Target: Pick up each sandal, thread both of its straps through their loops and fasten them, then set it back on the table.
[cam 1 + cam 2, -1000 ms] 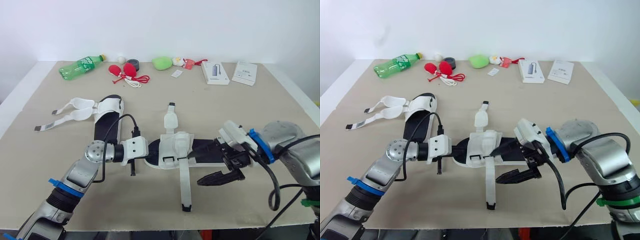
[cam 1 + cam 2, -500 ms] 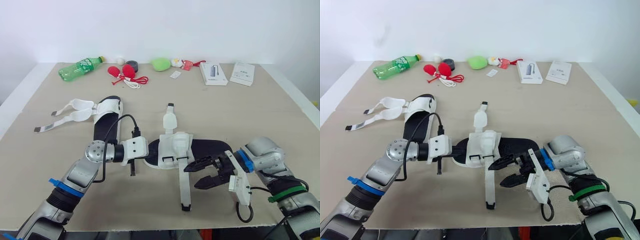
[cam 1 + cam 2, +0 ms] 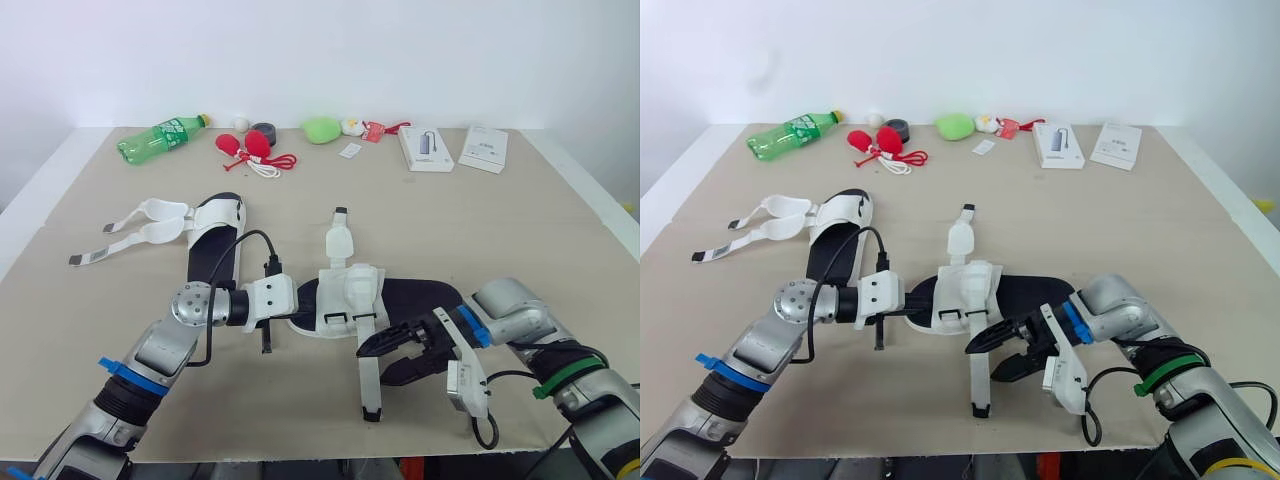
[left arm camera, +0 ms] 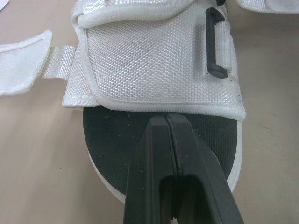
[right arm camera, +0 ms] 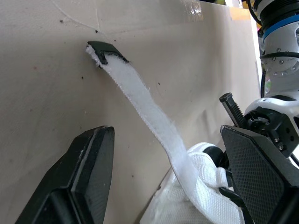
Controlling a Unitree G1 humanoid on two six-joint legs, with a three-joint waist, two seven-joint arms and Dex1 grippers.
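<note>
Black and spread wide, the fingers of your right gripper stand one on each side of the long white strap. The strap runs through the gap and nothing is clamped. Your left gripper has its two fingers pressed flat together with nothing between them. Their tips sit over the black footbed at the rounded end of the near sandal, just short of its white mesh upper. You cannot tell whether they press on the footbed.

That sandal lies flat, midway between the left and right edges of the table and closer to the near edge. The long strap trails from the upper toward the near edge, and its black tip rests on the table. A second strap points the other way, toward the far edge. A black loop on the upper stands empty.

The other sandal lies nearer the left edge, with both straps unfastened and fanned toward that edge. Along the far edge sit a green bottle, a red bundle and two white boxes.
</note>
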